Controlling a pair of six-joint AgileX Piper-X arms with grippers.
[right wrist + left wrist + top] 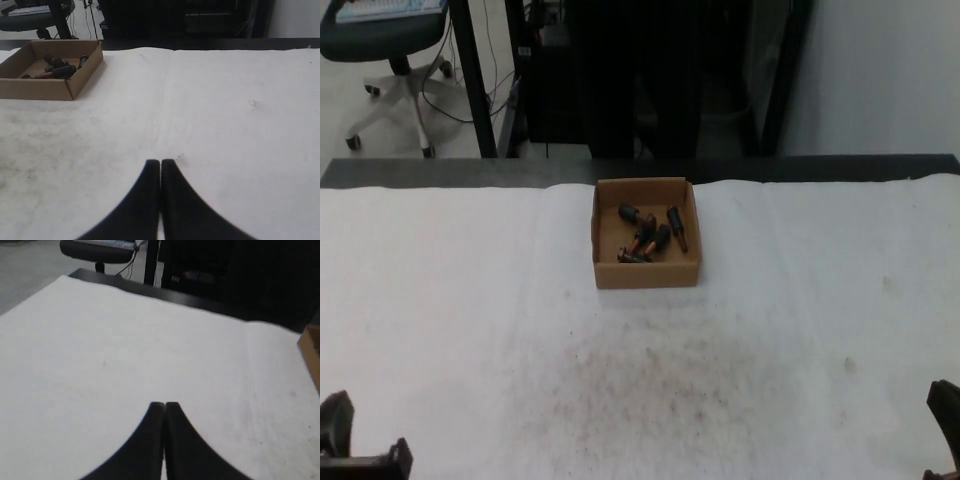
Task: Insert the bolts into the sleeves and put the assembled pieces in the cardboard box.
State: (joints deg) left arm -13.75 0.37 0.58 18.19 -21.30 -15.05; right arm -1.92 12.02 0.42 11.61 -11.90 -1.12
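The cardboard box (646, 275) stands at the middle of the white-covered bench, toward the back. Inside it lie several dark sleeves with copper-coloured bolts in them (648, 236), also seen as a small pile (56, 70) inside the cardboard box (47, 89) in the right wrist view. A corner of the cardboard box (311, 347) shows in the left wrist view. My left gripper (164, 407) is shut and holds nothing, low over the cloth at the near left. My right gripper (160, 165) is shut and holds nothing, over the cloth at the near right.
The white cloth (470, 300) covers the bench and has a dirty patch in front of the box. The bench's dark back edge (440, 170) runs behind it. An office chair (390, 45) and dark equipment stand on the floor beyond.
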